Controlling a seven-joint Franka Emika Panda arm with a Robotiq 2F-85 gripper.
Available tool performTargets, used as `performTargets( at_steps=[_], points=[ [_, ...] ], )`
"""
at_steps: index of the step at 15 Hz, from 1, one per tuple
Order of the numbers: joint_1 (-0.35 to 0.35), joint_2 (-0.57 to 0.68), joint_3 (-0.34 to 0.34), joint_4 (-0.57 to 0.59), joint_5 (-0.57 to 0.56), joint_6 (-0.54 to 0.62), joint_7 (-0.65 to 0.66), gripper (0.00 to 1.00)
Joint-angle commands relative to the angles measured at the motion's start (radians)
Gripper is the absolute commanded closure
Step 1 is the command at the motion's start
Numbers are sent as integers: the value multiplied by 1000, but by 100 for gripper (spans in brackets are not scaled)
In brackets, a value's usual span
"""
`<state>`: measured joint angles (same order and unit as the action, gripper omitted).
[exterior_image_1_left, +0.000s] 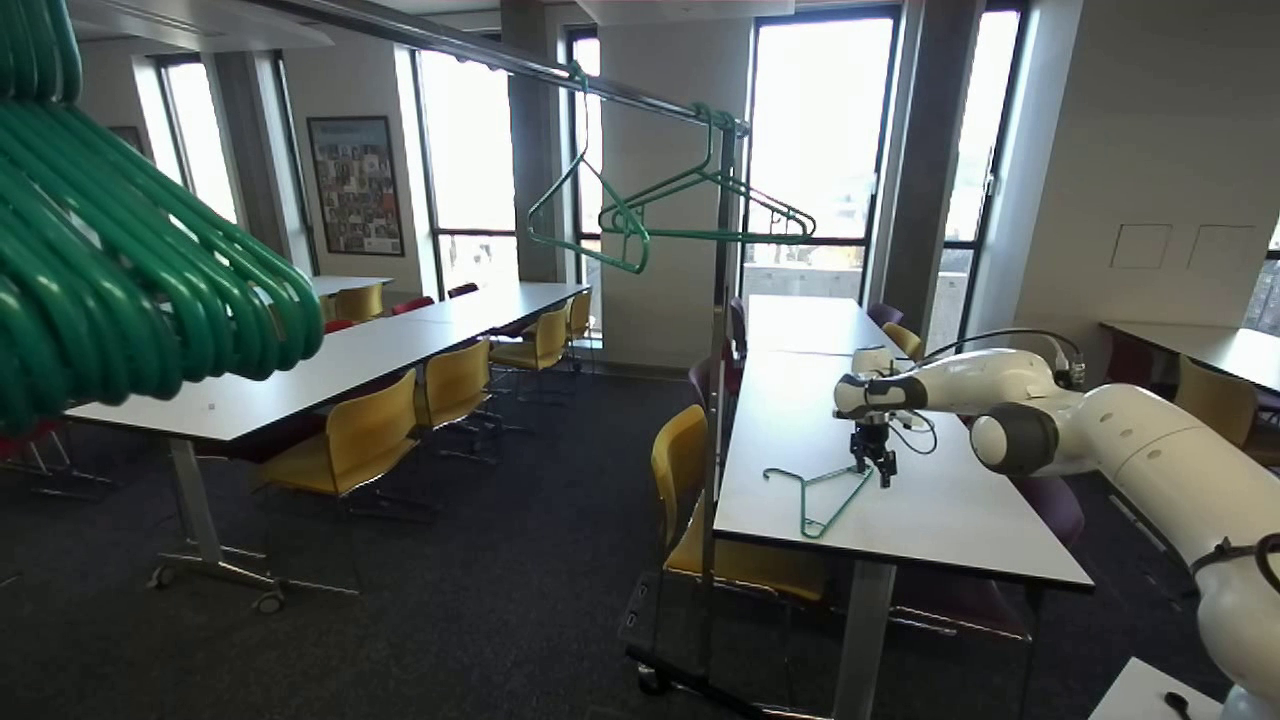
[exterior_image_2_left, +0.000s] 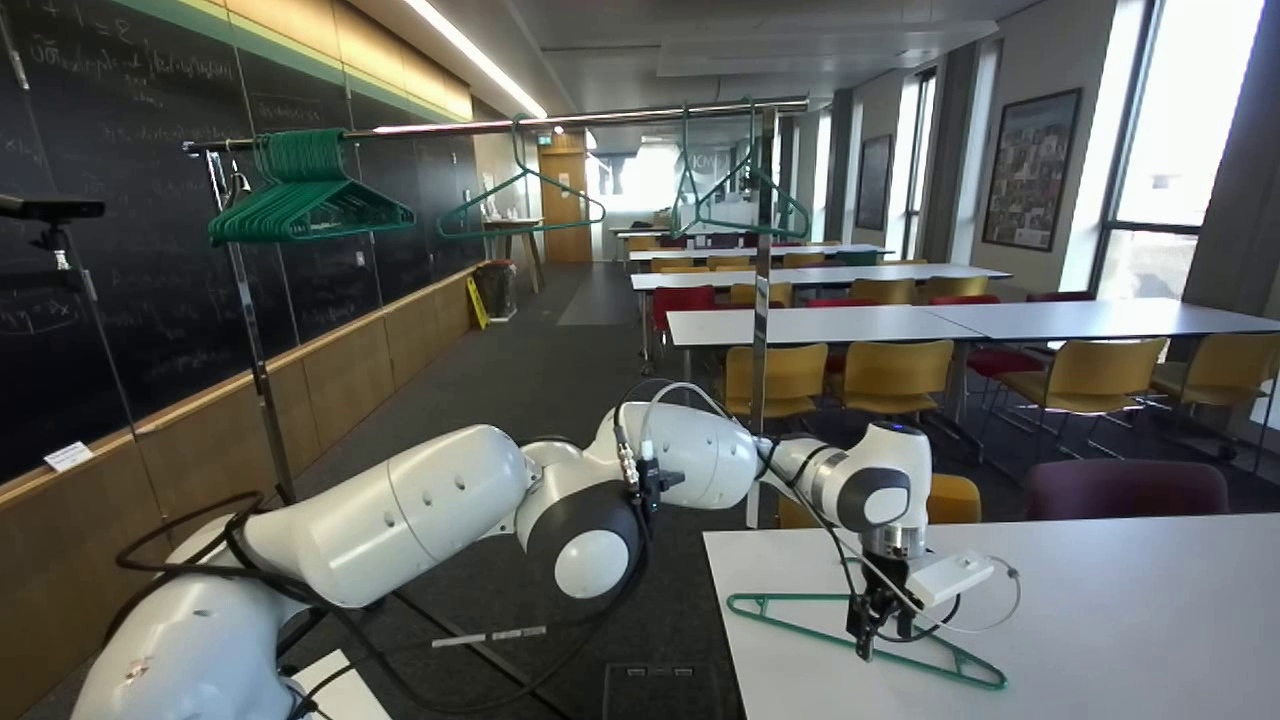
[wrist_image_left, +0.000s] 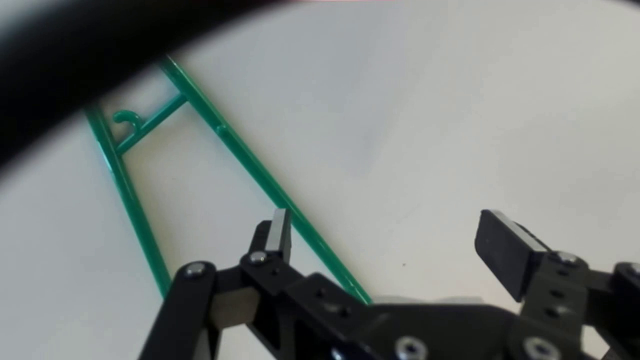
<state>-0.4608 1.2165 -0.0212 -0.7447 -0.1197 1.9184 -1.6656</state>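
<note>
Jaws stand spread wide on the Robotiq gripper in the wrist view, low over a white table. On the table lies a green plastic clothes hanger, its long axis slanting across the table and in under the gripper; one of its bars passes partly behind a fingertip, and whether they touch cannot be told. A short strut with a small hook joins the hanger's two bars.

In an exterior view, a yellow chair and a metal clothes rack stand beside the table's long edge. Near the table's short end, the hanger lies flat, its hanging hook pointing toward that long edge.

In an exterior view, a white Franka arm reaches over the table's short end. Beneath the gripper, the hanger's bottom bar runs diagonally away from that end. A purple chair stands at the table's far edge.
</note>
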Motion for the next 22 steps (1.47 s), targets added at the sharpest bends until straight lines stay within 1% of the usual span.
performTargets(
  at_steps=[1, 5, 6, 10, 22],
  points=[
    [3, 70, -11, 104, 23, -54, -30, 0],
    [5, 125, -9, 153, 22, -40, -37, 0],
    [-2, 120, 7, 138, 4, -27, -34, 0],
    [-7, 133, 7, 162, 3, -29, -41, 0],
    [-5, 145, 9, 159, 2, -33, -86, 0]
  ],
)
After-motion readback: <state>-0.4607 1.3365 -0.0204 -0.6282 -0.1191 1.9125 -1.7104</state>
